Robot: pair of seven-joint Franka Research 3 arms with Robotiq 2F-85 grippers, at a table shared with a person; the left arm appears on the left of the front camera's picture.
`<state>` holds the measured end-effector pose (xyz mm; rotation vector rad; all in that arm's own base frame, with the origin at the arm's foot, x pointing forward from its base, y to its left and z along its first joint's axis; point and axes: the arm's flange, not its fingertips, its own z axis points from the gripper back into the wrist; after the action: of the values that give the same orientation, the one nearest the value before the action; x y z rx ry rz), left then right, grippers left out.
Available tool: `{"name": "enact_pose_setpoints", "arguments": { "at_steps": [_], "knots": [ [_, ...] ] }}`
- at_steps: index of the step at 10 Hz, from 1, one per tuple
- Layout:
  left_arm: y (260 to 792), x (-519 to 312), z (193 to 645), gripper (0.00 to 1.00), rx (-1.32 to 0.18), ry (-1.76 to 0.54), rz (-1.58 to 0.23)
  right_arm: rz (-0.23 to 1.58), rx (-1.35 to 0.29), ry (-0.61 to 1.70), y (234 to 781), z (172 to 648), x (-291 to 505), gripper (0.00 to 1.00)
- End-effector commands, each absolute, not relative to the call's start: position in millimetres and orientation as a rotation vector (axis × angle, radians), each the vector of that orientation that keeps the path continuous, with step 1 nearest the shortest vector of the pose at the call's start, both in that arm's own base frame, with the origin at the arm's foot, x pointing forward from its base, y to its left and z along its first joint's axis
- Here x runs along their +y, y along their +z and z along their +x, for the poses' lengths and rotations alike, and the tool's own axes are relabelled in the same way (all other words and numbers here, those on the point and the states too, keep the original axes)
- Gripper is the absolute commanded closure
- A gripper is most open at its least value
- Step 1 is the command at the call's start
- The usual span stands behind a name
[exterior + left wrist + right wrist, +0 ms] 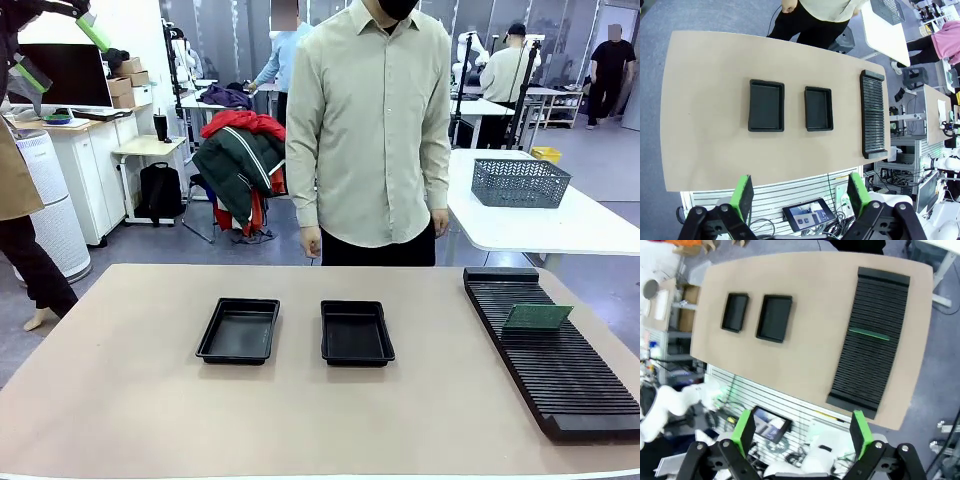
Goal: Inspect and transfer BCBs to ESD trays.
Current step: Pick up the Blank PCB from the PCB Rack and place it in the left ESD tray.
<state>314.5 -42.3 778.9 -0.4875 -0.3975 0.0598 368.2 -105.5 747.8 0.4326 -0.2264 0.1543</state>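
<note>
- The tan surface [130,400] is carrying everything in play.
- A person [368,130] in a pale shirt is standing at the far edge, with both arms hanging down.
- A long black slotted rack [560,370] is lying along the robot's right side of the surface, running from the far edge toward the near one.
- The left tray [239,330] and the right tray [357,333], both black, are sitting side by side near the middle. Their bare floors are showing. They are apart from each other and well apart from the rack.
- The left tool [801,196] is hanging high above the near edge, its green-padded fingers spread wide and gripping nothing.
- The right tool [801,432] is hanging high off the near right corner, likewise wide and holding nothing.
- One green circuit board [537,317] is standing on edge in a slot in the rack's far half.
</note>
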Motion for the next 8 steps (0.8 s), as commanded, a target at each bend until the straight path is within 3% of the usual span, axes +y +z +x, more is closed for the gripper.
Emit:
{"name": "enact_pose_setpoints", "arguments": {
  "at_steps": [1,8],
  "knots": [
    [778,-42,314,0.00,-0.398,0.061,-0.492,0.323,-0.262,0.300,715,366,-94,0.00],
    [778,-42,314,0.00,-0.398,0.061,-0.492,0.017,-0.229,0.788,596,400,-64,0.00]
  ]
}}
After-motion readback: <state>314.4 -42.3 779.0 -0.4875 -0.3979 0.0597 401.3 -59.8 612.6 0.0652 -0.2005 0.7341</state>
